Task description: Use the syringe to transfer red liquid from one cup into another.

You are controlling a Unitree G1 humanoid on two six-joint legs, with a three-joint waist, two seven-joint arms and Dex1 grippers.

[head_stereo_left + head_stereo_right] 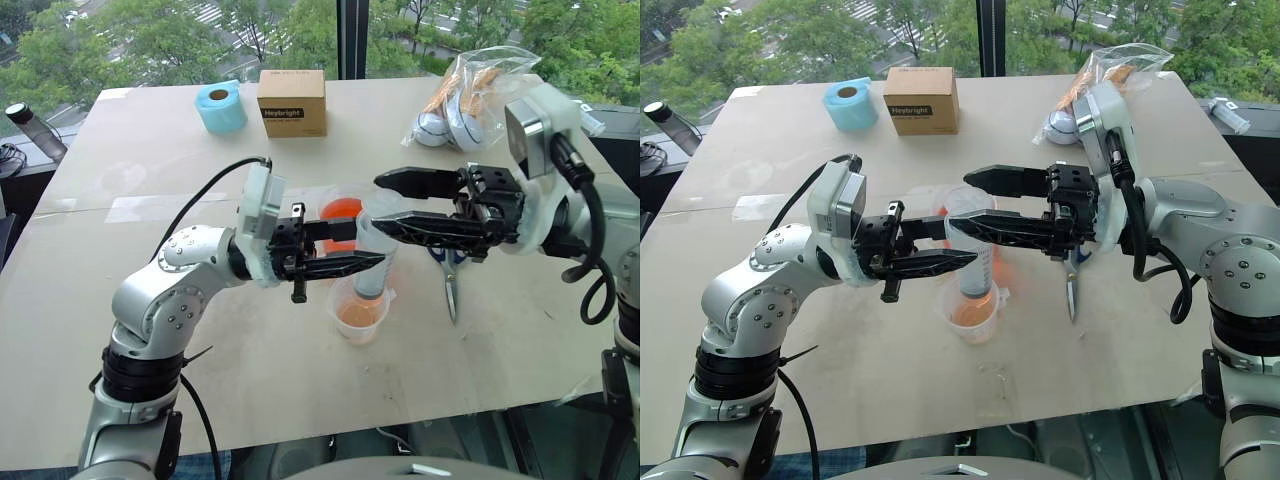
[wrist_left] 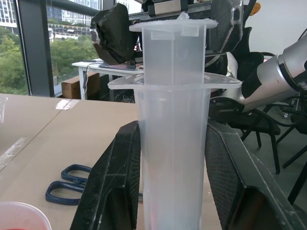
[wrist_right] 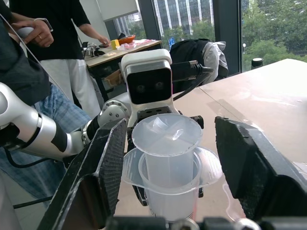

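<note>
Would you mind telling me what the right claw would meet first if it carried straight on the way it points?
Probably the syringe's plunger top, which already sits between the right claw's open fingers; behind it lies the left wrist camera.

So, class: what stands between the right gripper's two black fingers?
The top of the syringe, its plunger end, stands between the right gripper's spread fingers without touching them; the right wrist view shows it. The left gripper clamps the barrel.

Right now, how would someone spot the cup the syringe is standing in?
Look at the brown table, near its front middle, between the two grippers. The syringe stands in the nearer clear cup, holding a little red liquid; the cup behind is fuller.
</note>
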